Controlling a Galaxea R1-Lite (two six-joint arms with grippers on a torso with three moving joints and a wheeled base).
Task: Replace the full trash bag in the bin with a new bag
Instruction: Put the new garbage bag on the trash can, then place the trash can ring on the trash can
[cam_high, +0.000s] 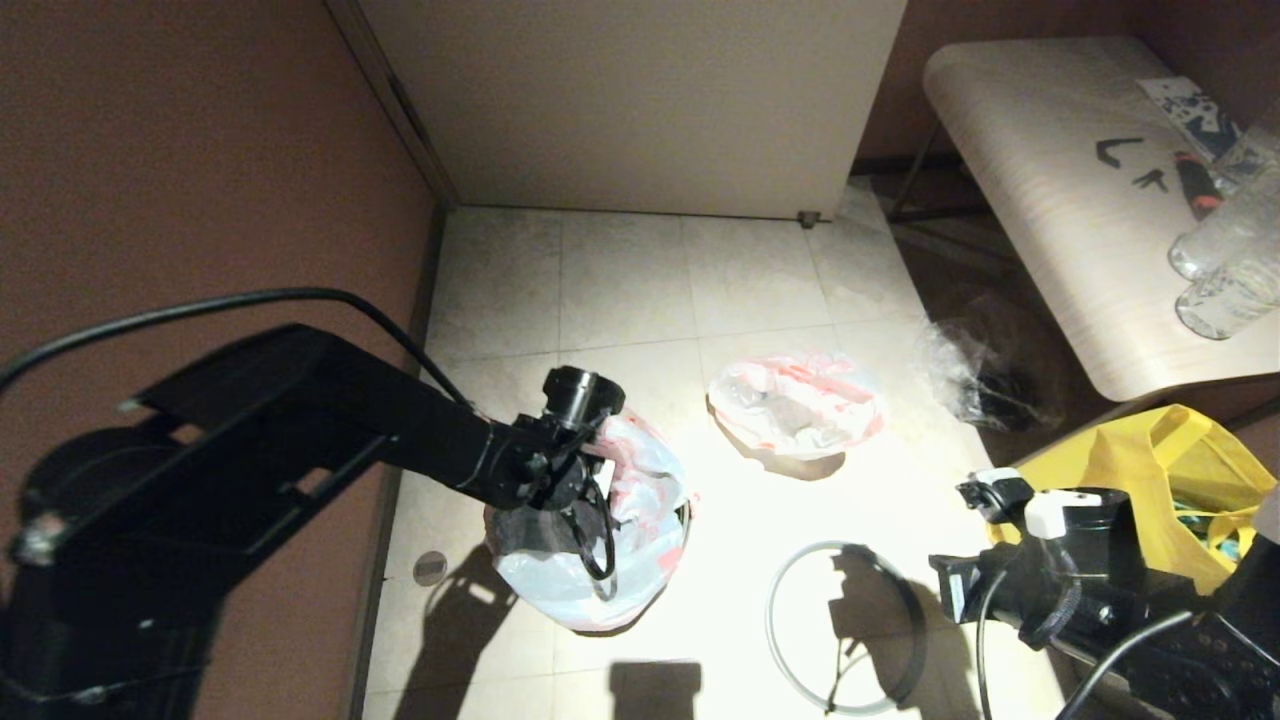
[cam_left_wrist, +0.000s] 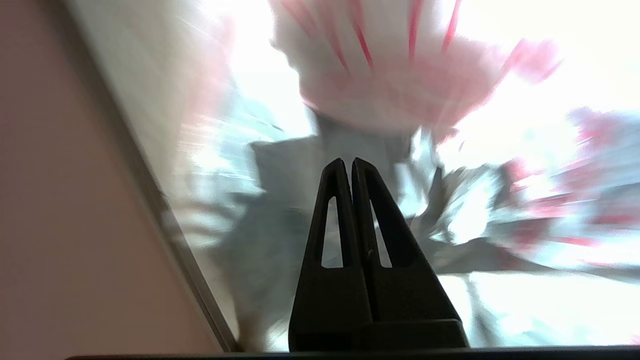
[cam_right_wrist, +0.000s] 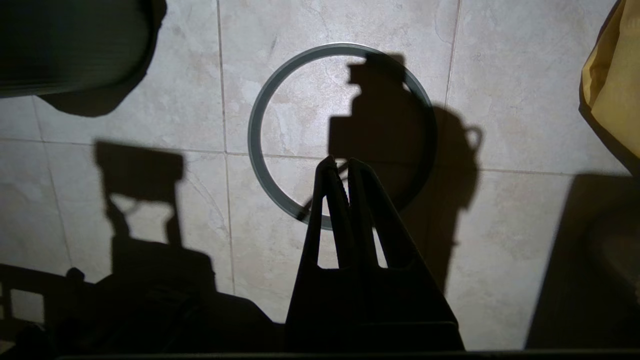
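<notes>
The new bag (cam_high: 640, 470), thin white film with pinkish-red print, is draped over the black bin (cam_high: 530, 530), which stands on the floor near the left wall. My left gripper (cam_left_wrist: 347, 162) is shut, tips against that bag (cam_left_wrist: 380, 85); no film shows between the fingers. The full trash bag (cam_high: 795, 400) lies as a lumpy bundle on the tiles farther back. The bin's grey ring (cam_high: 771, 625) lies flat on the floor. My right gripper (cam_right_wrist: 340, 162) hangs shut and empty above the ring (cam_right_wrist: 257, 150), low at the right in the head view (cam_high: 955, 590).
A yellow fabric tote (cam_high: 1180, 470) sits behind the right arm, also in the right wrist view (cam_right_wrist: 610, 90). Crumpled clear wrap (cam_high: 985, 375) lies under a pale table (cam_high: 1050, 200) holding clear bottles (cam_high: 1225, 260). A brown wall (cam_high: 200, 150) runs along the left.
</notes>
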